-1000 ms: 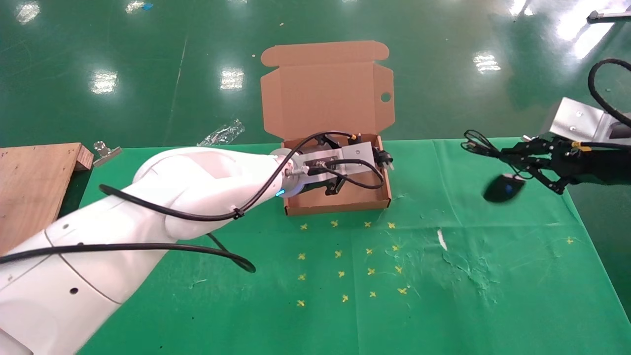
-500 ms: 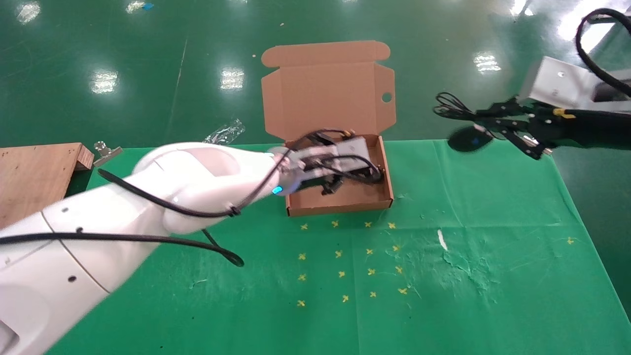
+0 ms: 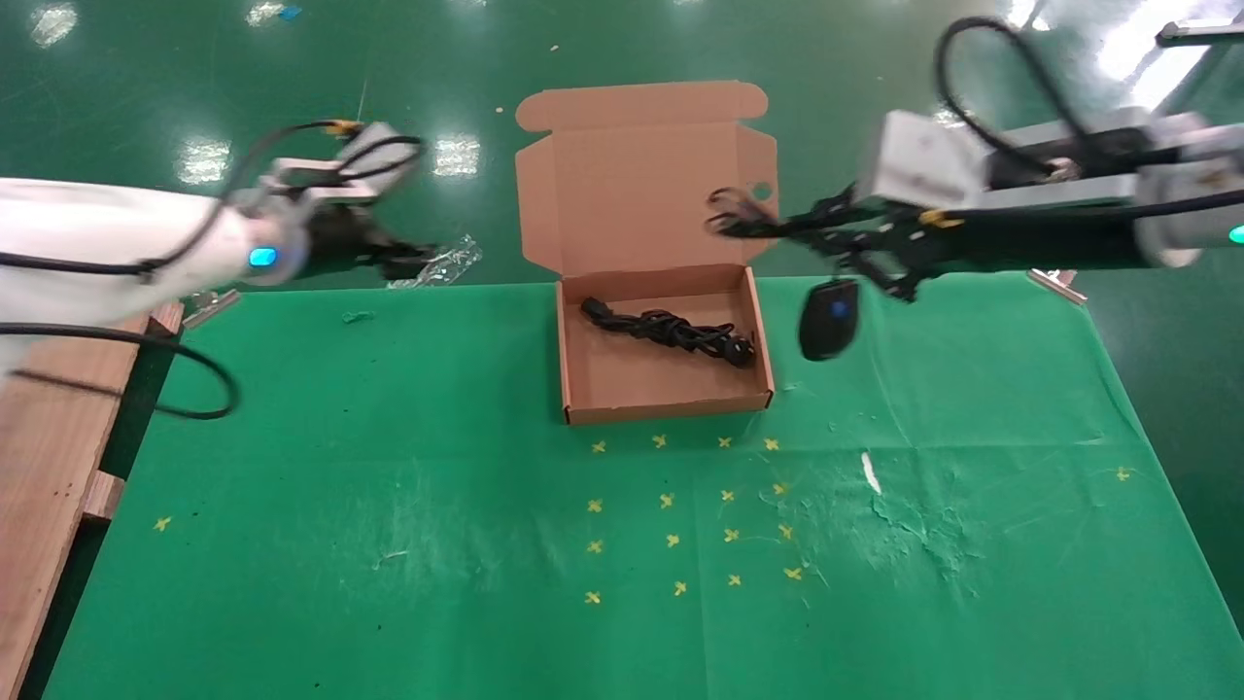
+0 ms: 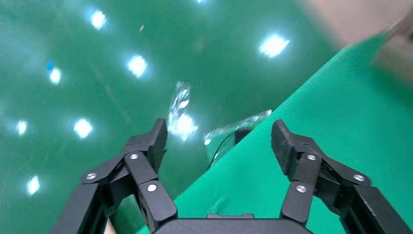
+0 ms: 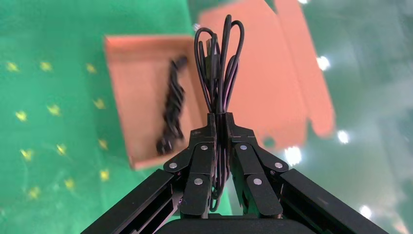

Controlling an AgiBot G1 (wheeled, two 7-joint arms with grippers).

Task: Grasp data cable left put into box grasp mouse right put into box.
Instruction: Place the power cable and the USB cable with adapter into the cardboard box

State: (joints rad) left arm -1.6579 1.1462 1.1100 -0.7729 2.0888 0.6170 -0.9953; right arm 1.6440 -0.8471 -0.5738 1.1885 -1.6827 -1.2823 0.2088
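Both grippers hang off-table: left gripper (image 3: 394, 258) jaws spread empty, right gripper (image 3: 777, 228) jaws pinching the mouse (image 3: 829, 318) cord beside the box (image 3: 666, 403).

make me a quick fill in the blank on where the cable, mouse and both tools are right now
The data cable lies inside the ____.
The mouse dangles below the ____ tool, which is shut on its cord.
The left tool, off the table's far-left edge, has its fingers ____.

Missing words: box; right; open

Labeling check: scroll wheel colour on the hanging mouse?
Blue, on the black mouse; clearest in the head view.
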